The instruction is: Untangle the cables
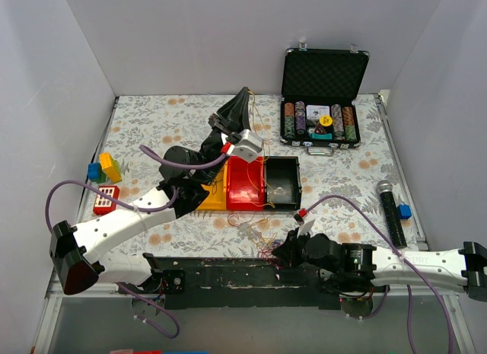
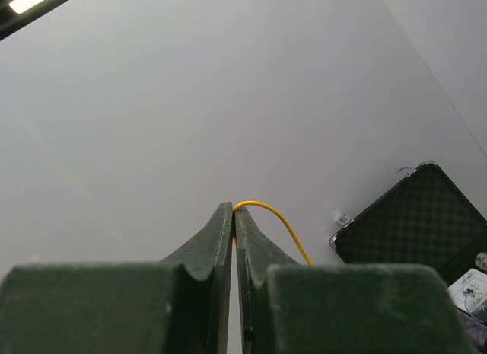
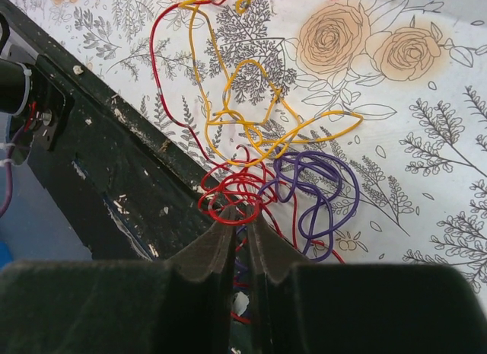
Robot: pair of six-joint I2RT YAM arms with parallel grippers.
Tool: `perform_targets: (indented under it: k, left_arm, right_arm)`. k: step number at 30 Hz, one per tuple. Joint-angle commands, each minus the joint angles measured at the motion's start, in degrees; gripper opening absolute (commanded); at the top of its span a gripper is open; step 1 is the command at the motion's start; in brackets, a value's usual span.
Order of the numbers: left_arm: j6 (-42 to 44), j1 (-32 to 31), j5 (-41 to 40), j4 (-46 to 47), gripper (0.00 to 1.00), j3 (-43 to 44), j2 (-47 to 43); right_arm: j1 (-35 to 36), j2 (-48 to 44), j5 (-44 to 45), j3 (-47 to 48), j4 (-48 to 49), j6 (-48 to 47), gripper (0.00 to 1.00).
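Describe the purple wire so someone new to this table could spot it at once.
Find the black rail along the table's near edge, where the right tool pinches a tangle. The purple wire bunches in loops at the tool's tip, the only purple among red coils and yellow wire.

I am working in a robot lab's test cell. Plain white panels [image 1: 228,42] are boxing in the flowered tabletop [image 1: 358,171] around my jaws. Behind them a black rail [image 1: 228,274] is carrying my arms; staged props, a poker-chip case [image 1: 323,80] and toy blocks [image 1: 106,167], are lying beyond.
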Motion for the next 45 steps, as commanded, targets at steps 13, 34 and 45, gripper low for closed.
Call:
perform_targets:
  k: [13, 34, 45]
  left_arm:
    - [-1.79, 7.89, 3.95, 2.54, 0.00, 4.52, 0.63]
    - [-11.01, 6.49, 5.62, -4.57, 0.00, -1.45, -0.95]
    - [-8.12, 5.17, 1.58, -5.11, 0.00, -5.05, -1.13]
  right_arm:
    - [0.77, -1.17, 1.07, -1.74, 0.46, 2.13, 0.14]
    - [0.94, -2.22, 1.69, -1.73, -0.77, 2.92, 0.09]
    - [1.03, -3.10, 2.04, -2.09, -1.47, 3.36, 0.08]
